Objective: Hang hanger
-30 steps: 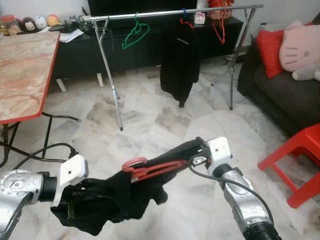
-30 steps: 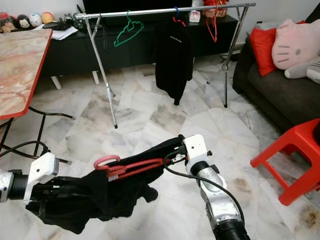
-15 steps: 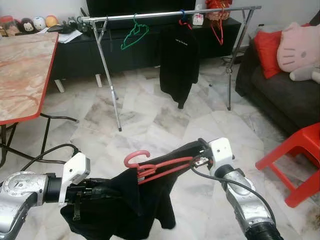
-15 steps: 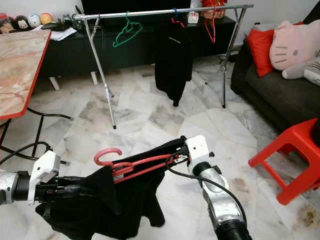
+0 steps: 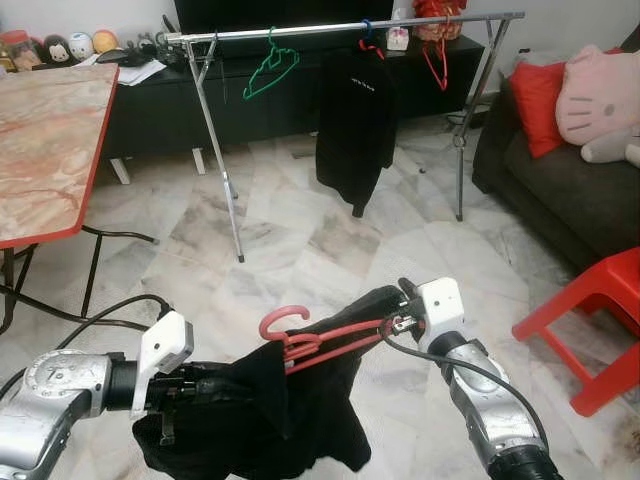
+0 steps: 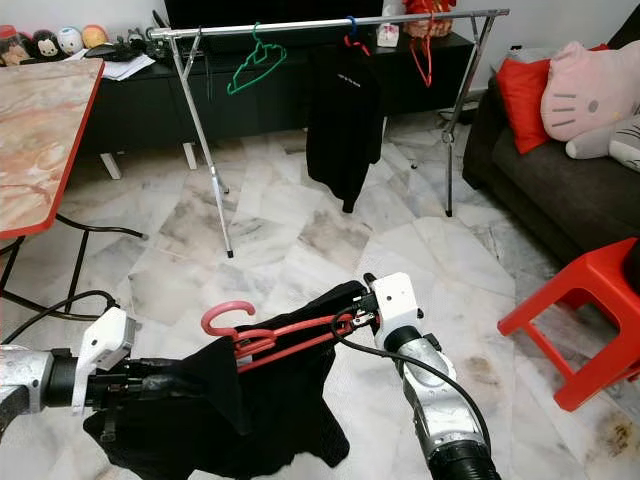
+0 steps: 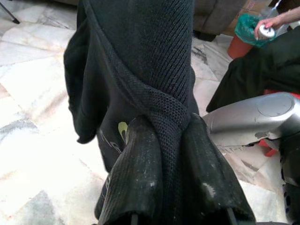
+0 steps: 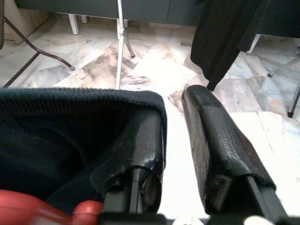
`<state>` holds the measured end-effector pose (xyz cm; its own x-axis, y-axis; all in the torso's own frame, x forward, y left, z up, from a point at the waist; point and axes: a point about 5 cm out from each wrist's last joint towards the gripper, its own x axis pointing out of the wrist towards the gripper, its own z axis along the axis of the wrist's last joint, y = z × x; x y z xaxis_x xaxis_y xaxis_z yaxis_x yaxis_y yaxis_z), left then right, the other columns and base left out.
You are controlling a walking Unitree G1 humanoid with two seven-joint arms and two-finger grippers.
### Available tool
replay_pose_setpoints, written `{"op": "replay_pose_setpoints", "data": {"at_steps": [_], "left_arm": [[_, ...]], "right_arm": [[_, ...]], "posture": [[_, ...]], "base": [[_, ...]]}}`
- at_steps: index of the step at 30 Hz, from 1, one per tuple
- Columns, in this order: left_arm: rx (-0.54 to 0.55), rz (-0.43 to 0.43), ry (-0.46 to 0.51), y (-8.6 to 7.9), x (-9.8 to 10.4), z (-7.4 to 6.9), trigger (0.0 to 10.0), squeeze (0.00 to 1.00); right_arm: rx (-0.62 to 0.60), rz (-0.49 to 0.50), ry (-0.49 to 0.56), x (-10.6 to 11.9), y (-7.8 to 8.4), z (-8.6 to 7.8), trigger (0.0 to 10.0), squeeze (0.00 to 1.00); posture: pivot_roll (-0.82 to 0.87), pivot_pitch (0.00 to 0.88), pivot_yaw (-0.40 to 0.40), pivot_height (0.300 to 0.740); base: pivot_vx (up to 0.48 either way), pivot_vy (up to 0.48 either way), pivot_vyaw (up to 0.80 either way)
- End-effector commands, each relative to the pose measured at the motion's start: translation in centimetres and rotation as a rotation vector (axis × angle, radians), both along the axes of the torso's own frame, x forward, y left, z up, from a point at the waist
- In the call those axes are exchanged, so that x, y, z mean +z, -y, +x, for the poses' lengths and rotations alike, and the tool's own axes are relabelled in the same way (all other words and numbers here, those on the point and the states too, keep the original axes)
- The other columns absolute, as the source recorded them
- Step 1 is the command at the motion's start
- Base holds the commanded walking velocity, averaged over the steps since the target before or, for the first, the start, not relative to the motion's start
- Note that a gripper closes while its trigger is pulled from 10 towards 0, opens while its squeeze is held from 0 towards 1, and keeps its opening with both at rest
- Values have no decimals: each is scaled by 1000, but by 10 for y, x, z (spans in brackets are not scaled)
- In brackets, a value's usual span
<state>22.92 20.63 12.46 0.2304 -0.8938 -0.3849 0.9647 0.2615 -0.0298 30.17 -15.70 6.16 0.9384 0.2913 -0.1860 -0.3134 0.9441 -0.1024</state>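
Red hanger with a black garment on it, held low over the marble floor – not on the rack yet.

The red hanger (image 5: 318, 337) was carried between the two arms, hook end up and toward the left, with the black garment (image 5: 260, 425) draped off it and sagging below. The left gripper (image 7: 165, 180) was clamped tight on a bunched fold of that garment – fabric squeezed between both fingers in the wrist view. The right gripper (image 8: 180, 154) was held at the other end of the hanger; its fingers were seen a little apart with the knit edge of the garment draped over one finger, and whether anything was actually pinched couldn't be told. The metal clothes rack (image 5: 340, 27) stood well ahead, with a green hanger (image 5: 270, 70) and a hung black shirt (image 5: 356, 125) on its rail.
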Motion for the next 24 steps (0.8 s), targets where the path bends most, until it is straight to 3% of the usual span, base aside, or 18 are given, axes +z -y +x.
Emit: {"op": "replay_pose_setpoints", "data": {"at_steps": [1, 6, 12, 14, 24], "left_arm": [[-4, 15, 24, 0, 2, 1, 10000, 0], [6, 16, 29, 0, 1, 2, 10000, 0], [-6, 19, 26, 1, 1, 2, 10000, 0], [-16, 25, 21, 2, -1, 1, 10000, 0], [-24, 58, 17, 2, -5, 0, 10000, 0]], "right_arm": [[-20, 10, 1, 0, 6, -1, 10000, 1000], [-17, 9, -9, -2, 11, -3, 10000, 1000], [38, 33, -95, -11, 12, -7, 10000, 1000], [81, 9, -158, -18, 12, -10, 10000, 1000], [272, 13, -244, -22, 11, -23, 10000, 1000]], "posture": [[-125, 42, -42, 740], [-126, 42, -41, 740], [-127, 44, -38, 740], [-128, 44, -36, 740], [-128, 47, -34, 740]], "base": [[0, 0, 0], [0, 0, 0], [0, 0, 0], [0, 0, 0], [0, 0, 0]]}}
